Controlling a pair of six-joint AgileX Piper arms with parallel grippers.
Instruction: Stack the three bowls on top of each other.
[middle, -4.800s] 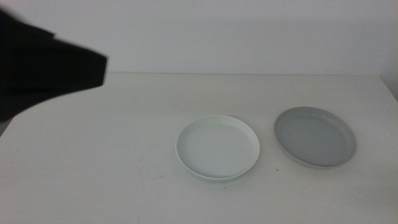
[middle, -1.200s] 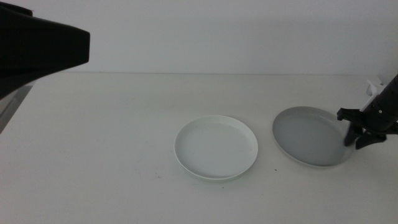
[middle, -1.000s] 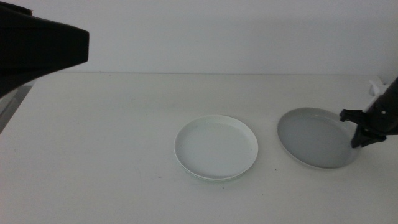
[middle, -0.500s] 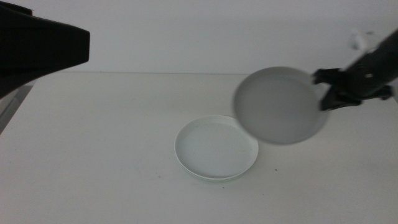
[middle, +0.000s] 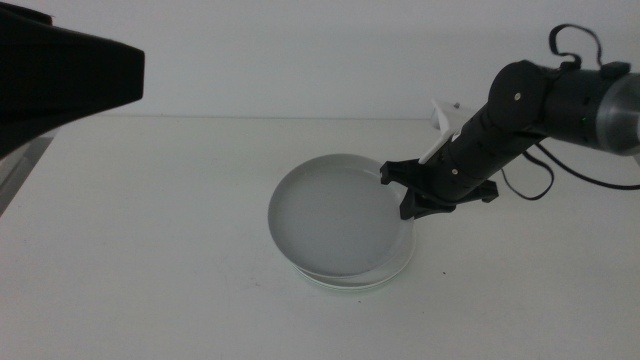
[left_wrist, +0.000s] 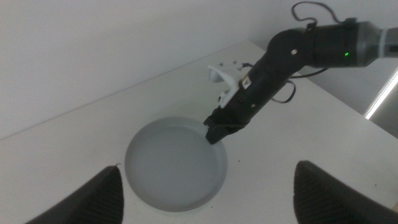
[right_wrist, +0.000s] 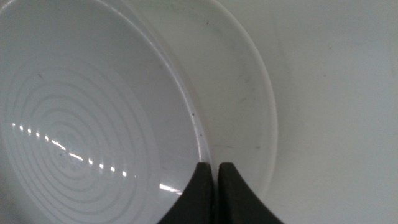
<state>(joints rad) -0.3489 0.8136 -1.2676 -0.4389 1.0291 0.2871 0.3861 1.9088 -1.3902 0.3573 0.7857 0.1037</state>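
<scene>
Grey bowl (middle: 335, 222): pinched at its rim by the right gripper (middle: 412, 192), jaws pressed on it, lowered over the white bowl (middle: 398, 262) mid-worktop, release outstanding; mint bowl not discernible; left gripper (left_wrist: 205, 190) aloft, jaws spread.

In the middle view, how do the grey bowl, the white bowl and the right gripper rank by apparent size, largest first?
1. Grey bowl, largest as seen.
2. White bowl: mostly covered by the grey one, so its rank against it is unsure.
3. Right gripper, clamped on the grey bowl's rim, smallest.
</scene>
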